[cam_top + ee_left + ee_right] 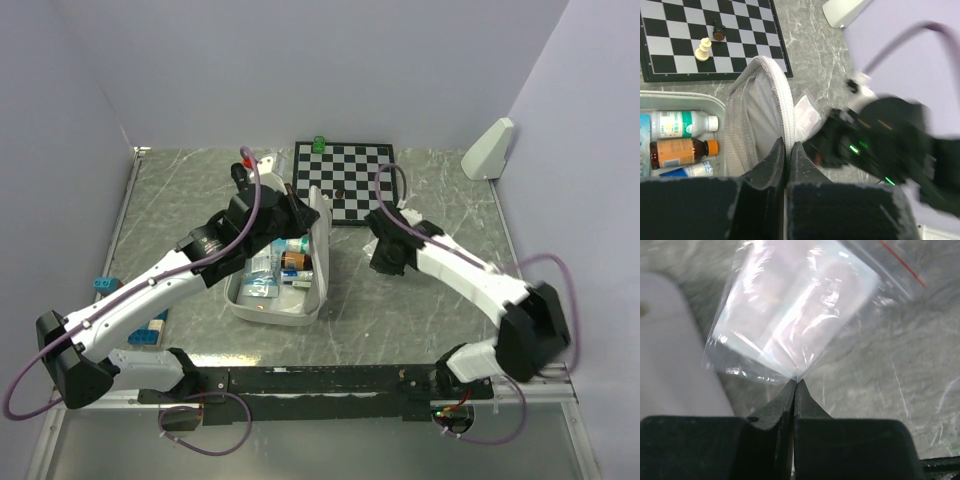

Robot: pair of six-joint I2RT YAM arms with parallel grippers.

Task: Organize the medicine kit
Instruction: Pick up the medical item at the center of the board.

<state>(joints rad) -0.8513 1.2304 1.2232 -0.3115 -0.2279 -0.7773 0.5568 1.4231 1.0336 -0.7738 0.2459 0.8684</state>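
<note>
The medicine kit [262,308] lies open at the table's middle, its pale lid [321,238] standing upright. Inside lie a white bottle [682,123], an amber bottle [679,153] and other packets. My left gripper [786,149] is shut on the lid's zip edge [782,95], holding it up. Just right of the lid, my right gripper [796,382] is shut on a corner of a clear plastic zip bag [795,310]. That bag [807,114] hangs above the table beside the lid. In the top view the right gripper [383,258] hides the bag.
A black-and-white chessboard [343,178] with a few pieces lies behind the kit, a green block [320,143] at its far edge. A white wedge [489,148] stands at the back right. Blue blocks [105,284] sit at the left edge. Walls enclose the table.
</note>
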